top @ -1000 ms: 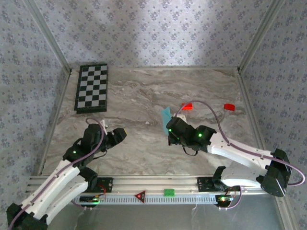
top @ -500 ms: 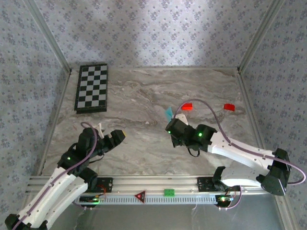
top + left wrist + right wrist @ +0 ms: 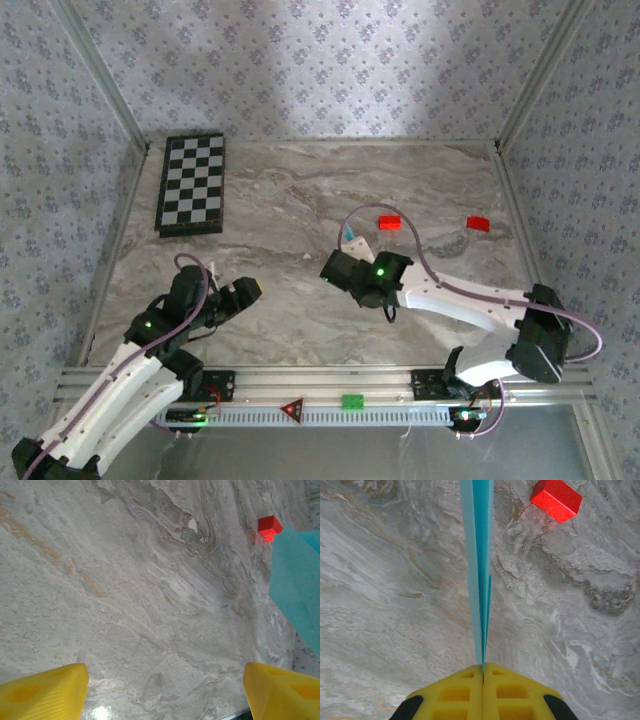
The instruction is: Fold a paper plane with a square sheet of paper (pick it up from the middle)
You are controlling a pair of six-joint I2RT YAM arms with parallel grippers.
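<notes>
My right gripper [image 3: 483,672] is shut on the paper plane [image 3: 479,570], light cyan-blue folded paper seen edge-on as thin stacked layers running straight away from the yellow fingers. In the top view the right gripper [image 3: 335,266] is near the table's middle, with a sliver of the paper plane [image 3: 348,240] sticking out beyond it. The left gripper [image 3: 245,290] is open over the near left of the table, well apart from the paper. Its yellow fingertips [image 3: 45,690] stand wide over bare marble, and the paper plane [image 3: 297,580] shows at the right edge of the left wrist view.
Two small red blocks [image 3: 389,222] [image 3: 478,224] lie on the marble table [image 3: 300,190] behind the right gripper; the nearer one [image 3: 556,499] is just right of the paper. A chessboard [image 3: 192,183] lies at the back left. Patterned walls close in three sides.
The right arm has swung left with the paper, which now shows less from above. The left gripper has opened wider and stayed near its place.
</notes>
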